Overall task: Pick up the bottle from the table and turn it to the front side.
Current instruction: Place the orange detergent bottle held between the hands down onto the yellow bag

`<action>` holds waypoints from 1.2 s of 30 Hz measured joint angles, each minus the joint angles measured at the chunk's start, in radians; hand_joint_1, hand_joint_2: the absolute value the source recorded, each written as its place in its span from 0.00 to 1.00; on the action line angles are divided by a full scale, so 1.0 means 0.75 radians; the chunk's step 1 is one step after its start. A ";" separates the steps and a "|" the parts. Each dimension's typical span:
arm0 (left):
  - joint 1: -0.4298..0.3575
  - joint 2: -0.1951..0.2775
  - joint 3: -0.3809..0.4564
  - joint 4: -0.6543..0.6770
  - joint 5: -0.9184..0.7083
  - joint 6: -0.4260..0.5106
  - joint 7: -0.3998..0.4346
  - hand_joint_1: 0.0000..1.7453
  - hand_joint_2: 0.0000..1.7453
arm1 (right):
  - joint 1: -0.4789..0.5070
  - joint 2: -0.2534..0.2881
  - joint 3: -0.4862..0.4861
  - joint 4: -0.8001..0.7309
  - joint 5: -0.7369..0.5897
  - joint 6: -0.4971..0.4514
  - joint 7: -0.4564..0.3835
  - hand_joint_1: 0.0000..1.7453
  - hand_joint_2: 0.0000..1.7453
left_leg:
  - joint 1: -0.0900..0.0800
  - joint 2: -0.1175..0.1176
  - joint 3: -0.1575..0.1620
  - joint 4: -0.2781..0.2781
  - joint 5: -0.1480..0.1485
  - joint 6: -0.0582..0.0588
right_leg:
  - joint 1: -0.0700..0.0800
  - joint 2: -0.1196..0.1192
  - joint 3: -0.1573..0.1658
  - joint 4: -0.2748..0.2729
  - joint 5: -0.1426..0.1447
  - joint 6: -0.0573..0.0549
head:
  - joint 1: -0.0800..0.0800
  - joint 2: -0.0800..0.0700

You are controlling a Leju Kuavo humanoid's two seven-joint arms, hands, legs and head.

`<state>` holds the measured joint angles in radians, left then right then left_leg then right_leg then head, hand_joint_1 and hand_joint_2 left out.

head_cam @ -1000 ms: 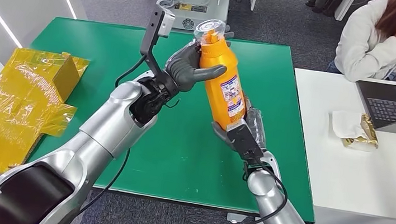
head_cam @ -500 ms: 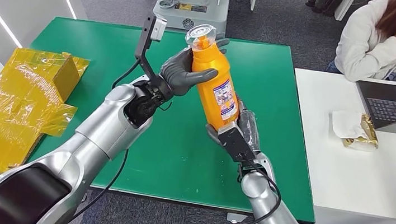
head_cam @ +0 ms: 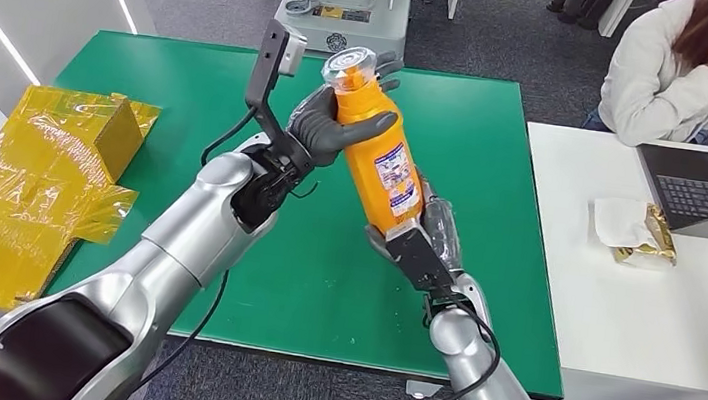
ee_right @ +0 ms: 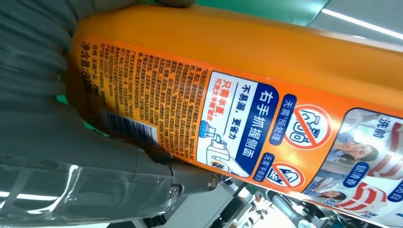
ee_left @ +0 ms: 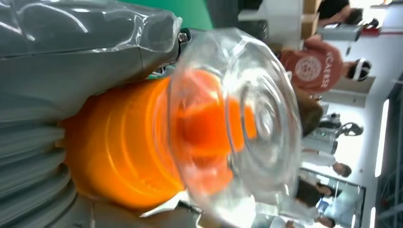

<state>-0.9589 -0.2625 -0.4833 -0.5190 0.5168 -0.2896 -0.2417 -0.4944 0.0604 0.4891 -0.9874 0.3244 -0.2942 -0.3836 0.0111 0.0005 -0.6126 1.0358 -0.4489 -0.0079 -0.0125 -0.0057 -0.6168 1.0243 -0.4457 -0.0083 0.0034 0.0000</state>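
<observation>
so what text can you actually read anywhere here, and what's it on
"右手抓握侧面": blue panel on the bottle label.
"不易漏,更省力": same panel.
"无需预处理": blue tag by a crossed-out sign.
"净含量": label edge, by the barcode.
Dense small print on the label: too small to read.
"VICARIOUS": shirt of a person, blurred, uncertain.

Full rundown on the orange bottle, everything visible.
The orange bottle looks like glossy plastic with a clear domed cap over an orange neck. It is held tilted above the green table, cap leaning away-left. The left hand grips its upper part; the right hand holds its base. The printed label with barcode and small text faces the right wrist camera.
</observation>
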 joint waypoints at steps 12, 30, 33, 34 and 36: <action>0.031 -0.018 0.016 -0.041 0.059 0.036 0.010 1.00 1.00 | 0.020 0.000 -0.036 -0.001 -0.008 -0.003 -0.012 1.00 1.00 | 0.000 0.000 0.000 0.000 0.000 0.000 | 0.000 0.000 0.000 0.000 0.000 0.000 | 0.000 0.000; 0.044 -0.017 0.026 -0.041 0.097 0.003 0.011 0.99 1.00 | 0.017 0.000 -0.056 0.022 -0.038 -0.010 -0.056 0.00 1.00 | 0.000 0.000 0.000 0.000 0.000 0.000 | 0.000 0.000 0.000 0.000 0.000 0.000 | 0.000 0.000; 0.046 -0.017 0.026 -0.041 0.101 0.002 0.010 0.99 1.00 | 0.013 0.000 -0.057 0.023 -0.051 -0.017 -0.070 0.00 1.00 | 0.000 0.000 0.000 0.000 0.000 0.000 | 0.000 0.000 0.000 0.000 0.000 0.000 | 0.000 0.000; 0.047 -0.017 0.026 -0.041 0.101 0.003 0.007 1.00 1.00 | 0.014 0.000 -0.058 0.020 -0.056 -0.019 -0.074 0.00 1.00 | 0.000 0.000 0.000 0.000 0.000 0.000 | 0.000 0.000 0.000 0.000 0.000 0.000 | 0.000 0.000; 0.047 -0.017 0.026 -0.041 0.097 0.007 -0.004 1.00 1.00 | 0.019 0.000 -0.060 0.005 -0.063 -0.022 -0.078 0.00 1.00 | 0.000 0.000 0.000 0.000 0.000 0.000 | 0.000 0.000 0.000 0.000 0.000 0.000 | 0.000 0.000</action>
<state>-0.9240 -0.2751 -0.4640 -0.5497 0.5896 -0.2846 -0.2450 -0.4802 0.0603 0.4441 -0.9834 0.2772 -0.3106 -0.4421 0.0112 0.0005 -0.6126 1.0358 -0.4489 -0.0079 -0.0125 -0.0057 -0.6168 1.0242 -0.4457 -0.0083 0.0034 0.0000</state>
